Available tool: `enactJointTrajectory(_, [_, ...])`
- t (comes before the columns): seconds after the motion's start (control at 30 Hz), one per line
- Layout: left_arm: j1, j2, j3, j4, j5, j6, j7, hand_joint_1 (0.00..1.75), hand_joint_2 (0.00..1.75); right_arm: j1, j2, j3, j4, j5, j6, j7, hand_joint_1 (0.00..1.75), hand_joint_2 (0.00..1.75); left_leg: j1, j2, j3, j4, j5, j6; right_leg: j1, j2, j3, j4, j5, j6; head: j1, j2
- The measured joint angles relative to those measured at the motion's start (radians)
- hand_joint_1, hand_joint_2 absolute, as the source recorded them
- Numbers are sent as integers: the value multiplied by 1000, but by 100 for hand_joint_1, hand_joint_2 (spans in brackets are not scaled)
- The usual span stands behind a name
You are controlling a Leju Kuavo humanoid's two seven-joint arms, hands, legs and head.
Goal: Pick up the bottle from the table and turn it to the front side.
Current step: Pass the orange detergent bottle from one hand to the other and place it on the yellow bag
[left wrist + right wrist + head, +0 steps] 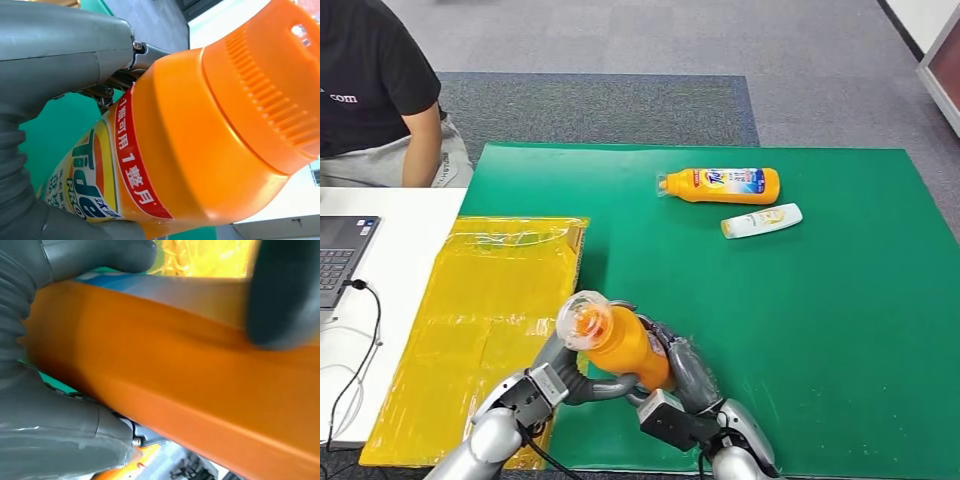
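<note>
Orange bottle (626,343) lifted off the green table (848,330) at six o'clock, cap toward the camera; left hand (561,372) grasps it; pickup looks done; turning its label frontward seems unfinished.

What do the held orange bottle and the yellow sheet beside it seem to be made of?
Orange bottle, held by the left hand: looks like smooth moulded plastic, with a ribbed cap and a glossy printed label. Yellow sheet: probably thin plastic film, going by its creases and shiny glare; it could be a bag.
</note>
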Motion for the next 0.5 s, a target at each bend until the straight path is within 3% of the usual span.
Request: enactJointTrajectory(0.5, [-4, 60, 44, -76, -41, -8, 35, 175, 175, 17, 0, 0, 7, -23, -14, -1, 0, 175, 0, 0, 0, 0, 0, 0, 0, 0, 0, 0, 0, 0, 0, 0])
